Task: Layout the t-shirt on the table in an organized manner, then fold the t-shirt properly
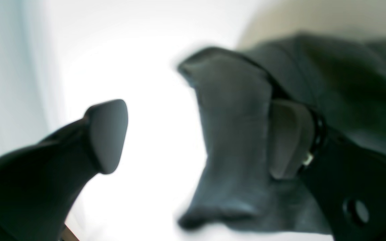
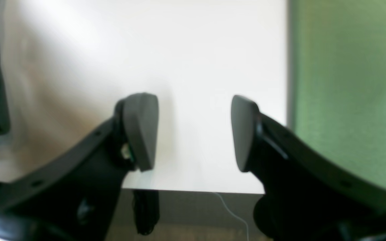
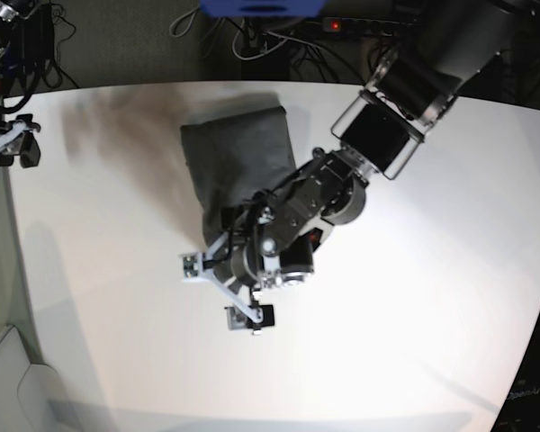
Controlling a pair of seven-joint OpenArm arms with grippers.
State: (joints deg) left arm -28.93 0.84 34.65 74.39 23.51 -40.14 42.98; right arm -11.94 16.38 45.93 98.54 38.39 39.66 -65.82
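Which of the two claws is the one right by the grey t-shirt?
The left gripper, on the big arm stretched across the middle of the table. Its jaws stand open with the t-shirt against one finger. The right gripper sits far off at the table's edge.

Small writing starting "Open" can be read at the lower right edge of the base view.

Your base camera looked straight down from overhead, far out, whole table (image 3: 414, 342) in frame. Left wrist camera sat close behind left gripper (image 1: 196, 140), blurred, facing t-shirt (image 1: 233, 134). Right wrist camera looked past right gripper (image 2: 194, 132) toward table edge. All three shared white tabletop and shirt.
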